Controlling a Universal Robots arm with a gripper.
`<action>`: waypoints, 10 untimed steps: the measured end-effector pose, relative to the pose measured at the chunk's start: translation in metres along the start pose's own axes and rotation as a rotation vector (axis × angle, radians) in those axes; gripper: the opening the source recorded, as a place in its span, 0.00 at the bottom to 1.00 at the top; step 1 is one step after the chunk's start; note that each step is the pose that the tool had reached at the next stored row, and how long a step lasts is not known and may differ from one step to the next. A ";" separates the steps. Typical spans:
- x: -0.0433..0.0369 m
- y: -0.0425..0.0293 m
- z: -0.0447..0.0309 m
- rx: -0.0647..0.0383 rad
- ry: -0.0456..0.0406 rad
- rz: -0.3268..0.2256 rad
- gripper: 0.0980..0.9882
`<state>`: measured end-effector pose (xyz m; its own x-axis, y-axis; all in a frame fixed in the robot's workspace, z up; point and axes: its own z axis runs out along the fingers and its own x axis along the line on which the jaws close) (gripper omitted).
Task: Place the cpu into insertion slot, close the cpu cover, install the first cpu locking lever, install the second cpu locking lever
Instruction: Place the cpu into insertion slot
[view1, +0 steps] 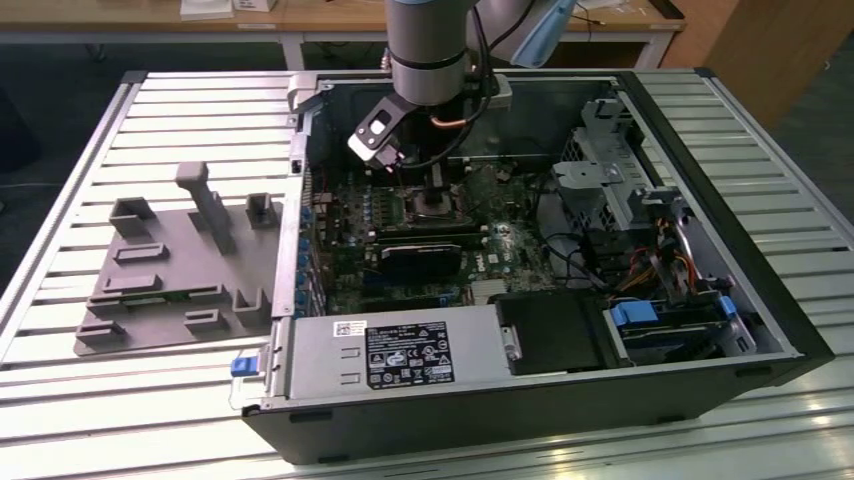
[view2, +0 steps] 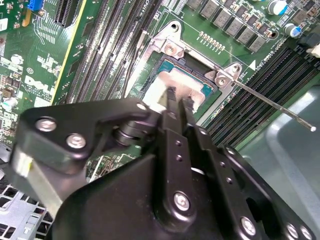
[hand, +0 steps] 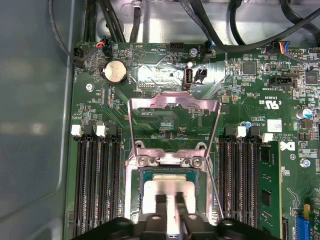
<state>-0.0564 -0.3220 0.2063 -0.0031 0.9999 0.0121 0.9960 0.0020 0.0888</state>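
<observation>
Cpu (hand: 168, 189), small flat silvery-grey square chip: lies in the metal-rimmed square insertion slot (hand: 131, 195), placement seemingly done. Black claw (hand: 170, 199), pressed nearly together, pinching nothing, hangs over it. Thin metal cpu cover (hand: 173, 101) stands raised.

Even overhead light, glare on the slatted table (view1: 80, 410), computer case (view1: 534, 420) interior shadowed

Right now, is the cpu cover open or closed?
Open. In the first wrist view the cpu cover is folded back off the insertion slot, green board showing through its window; the cpu lies uncovered.
</observation>
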 end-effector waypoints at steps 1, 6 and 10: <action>0.0000 0.0000 0.0000 0.000 -0.0001 0.000 0.09; 0.0000 0.0000 0.0000 0.000 -0.0004 0.000 0.00; 0.0001 0.0000 -0.0002 0.000 -0.0130 -0.001 0.00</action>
<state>-0.0564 -0.3220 0.2065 -0.0029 1.0000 -0.0010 0.9961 0.0029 0.0887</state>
